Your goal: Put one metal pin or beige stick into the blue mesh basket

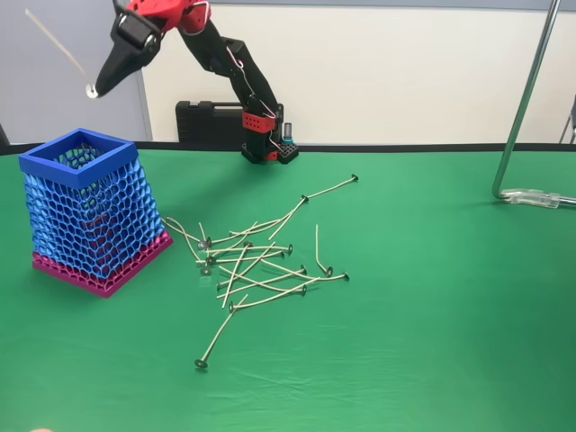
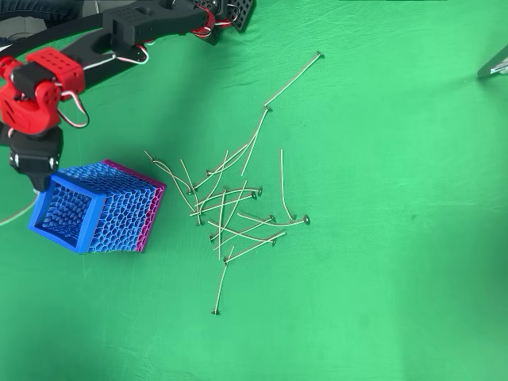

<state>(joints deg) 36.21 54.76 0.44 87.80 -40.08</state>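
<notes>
Jaws closed on one metal pin [image 1: 56,42], gripped near its round head, the gripper [image 1: 97,87] hangs high above the blue mesh basket [image 1: 79,155], the rod slanting up and left. Nearest on the green cloth [image 1: 405,342] lies a lone pin, then a tangled pile of pins [image 1: 256,256] just right of the basket. Farther back stand the arm's base [image 1: 268,144] and a black case [image 1: 209,121] against a pale wall [image 1: 405,63]; a metal stand [image 1: 526,99] rises at right.
</notes>
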